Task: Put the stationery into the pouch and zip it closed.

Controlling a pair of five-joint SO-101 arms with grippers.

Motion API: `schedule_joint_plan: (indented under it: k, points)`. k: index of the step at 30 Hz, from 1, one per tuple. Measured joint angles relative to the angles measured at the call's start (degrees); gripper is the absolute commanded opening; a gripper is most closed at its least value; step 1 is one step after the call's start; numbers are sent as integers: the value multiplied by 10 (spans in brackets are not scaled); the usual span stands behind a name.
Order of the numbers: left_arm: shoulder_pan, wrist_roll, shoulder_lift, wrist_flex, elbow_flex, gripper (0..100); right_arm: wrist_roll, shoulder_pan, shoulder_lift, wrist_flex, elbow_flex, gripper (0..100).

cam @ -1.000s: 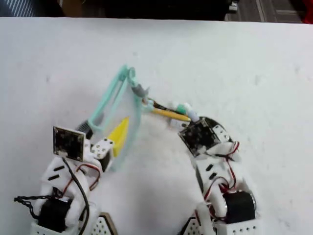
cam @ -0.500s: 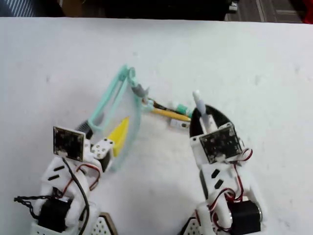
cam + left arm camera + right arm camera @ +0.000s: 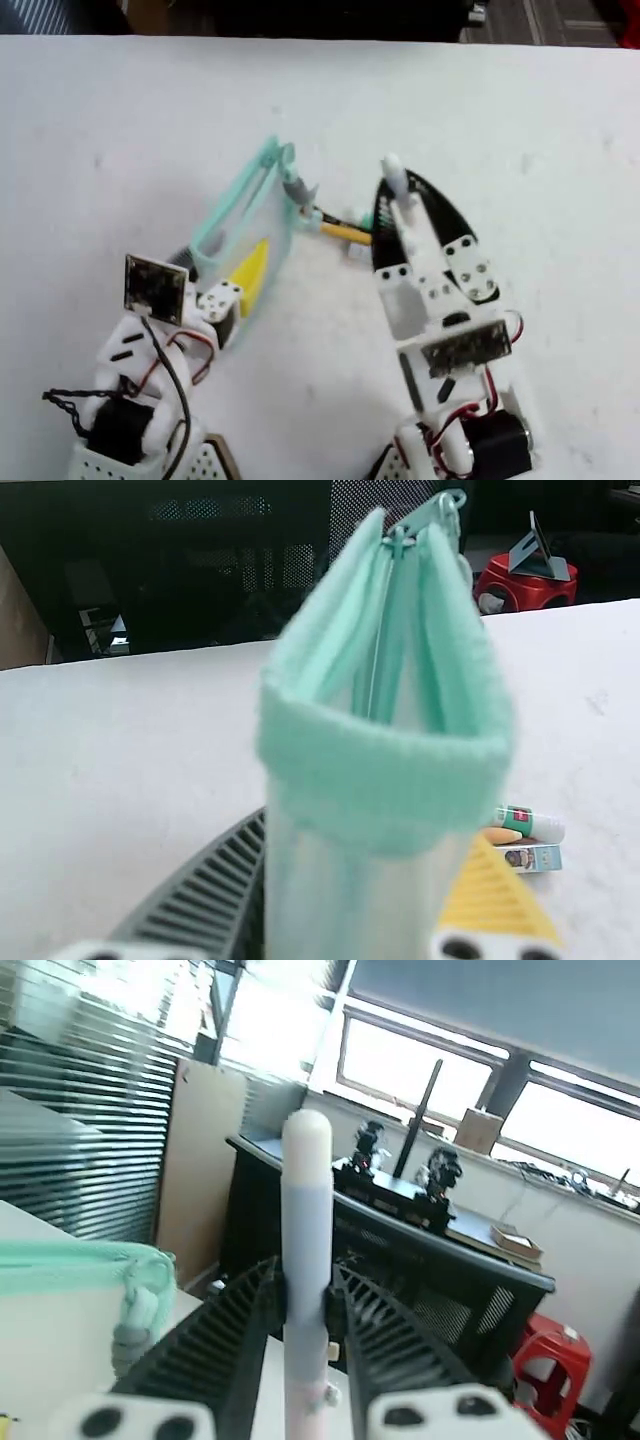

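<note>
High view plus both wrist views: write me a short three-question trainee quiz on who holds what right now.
1. True or false: the right end effector is empty.
2. What is clamped in the left end effector? A) the mint-green mesh zip pouch B) a red stapler C) nothing
3. Fill in the blank: the yellow pencil lies on the white table, ___ the pouch (inside/outside).

Key: 1. False, it grips a slim white pen. 2. A. 3. Outside.
</note>
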Motion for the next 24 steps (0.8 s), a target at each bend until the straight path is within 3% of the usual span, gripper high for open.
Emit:
schedule_joint_plan:
  k: [5,10,18,24]
  points:
    - [4,0,0,0,0,207,-1,-58,72,-11,-74,16]
    - [29,0,-1,0,0,207,-6,-97,215,3,-247,16]
    - [36,0,-1,0,0,207,-171,-143,396,155,-505,16]
    - [36,0,-1,0,0,207,-200,-153,457,162,-530,16]
